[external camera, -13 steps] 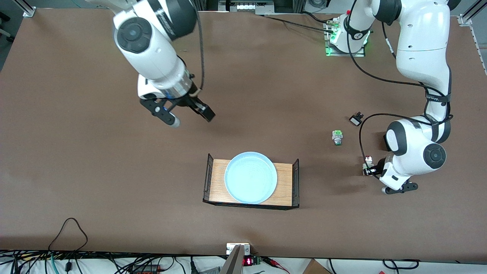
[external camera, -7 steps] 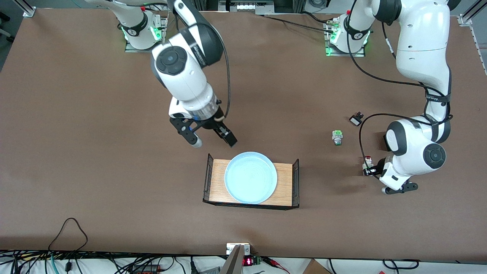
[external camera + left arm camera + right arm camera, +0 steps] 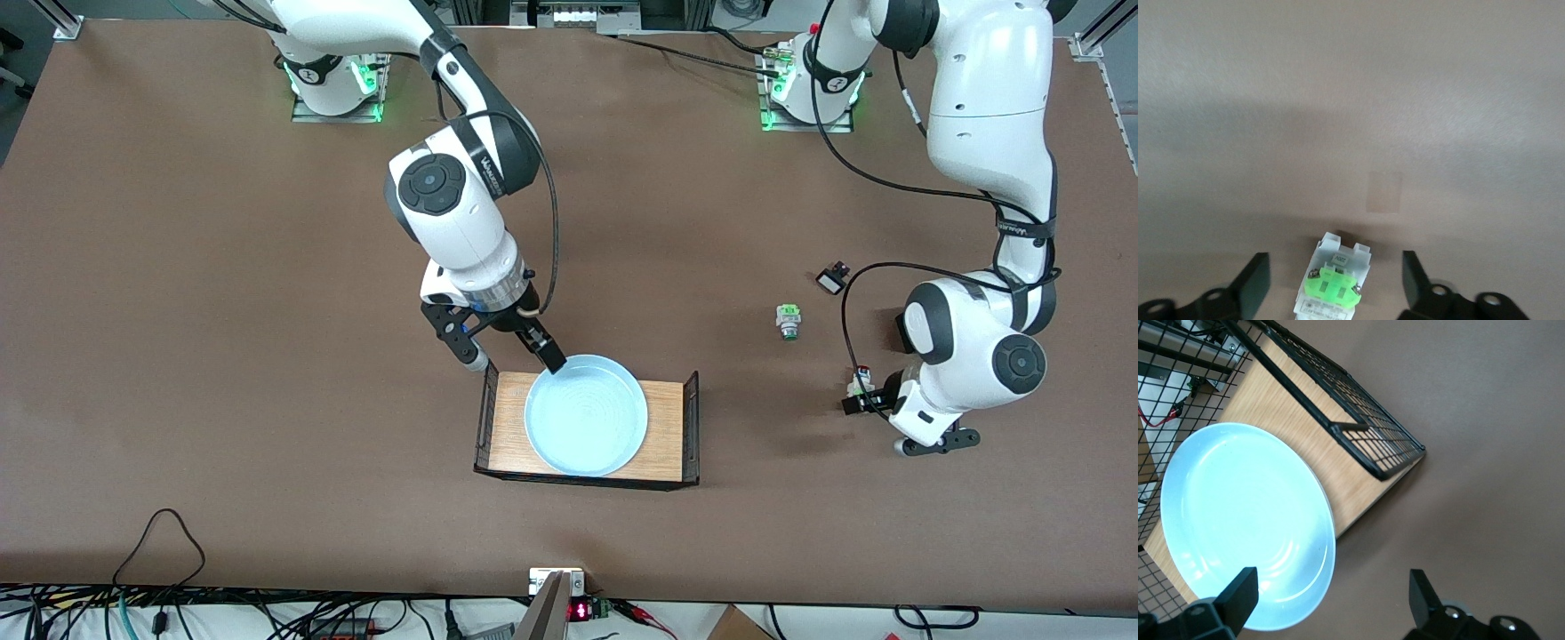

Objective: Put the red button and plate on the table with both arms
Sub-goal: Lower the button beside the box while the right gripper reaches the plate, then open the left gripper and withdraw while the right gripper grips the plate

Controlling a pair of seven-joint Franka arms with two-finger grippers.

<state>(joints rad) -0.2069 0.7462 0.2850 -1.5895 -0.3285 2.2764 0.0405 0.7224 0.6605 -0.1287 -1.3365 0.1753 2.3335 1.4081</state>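
The light-blue plate (image 3: 585,427) lies on a wooden tray (image 3: 669,418) with black wire ends. My right gripper (image 3: 516,357) is open at the plate's edge nearest the robots. In the right wrist view the plate's rim (image 3: 1245,520) sits between the gripper's (image 3: 1331,587) spread fingers. The red button (image 3: 860,382) lies on the table (image 3: 222,356) toward the left arm's end. My left gripper (image 3: 864,400) is open around it. The left wrist view shows the button's whitish body and green block (image 3: 1331,293) between the gripper's (image 3: 1335,267) fingers, untouched. Its red cap is hidden there.
A similar switch with a green and silver tip (image 3: 788,321) and a small black-and-white part (image 3: 832,279) lie farther from the front camera than the red button. The tray's wire end (image 3: 1358,420) stands close to my right gripper. Cables run along the table's front edge (image 3: 160,533).
My right arm has swung toward the tray and come down, its open gripper now at the plate's rim. My left gripper has barely shifted by the red button.
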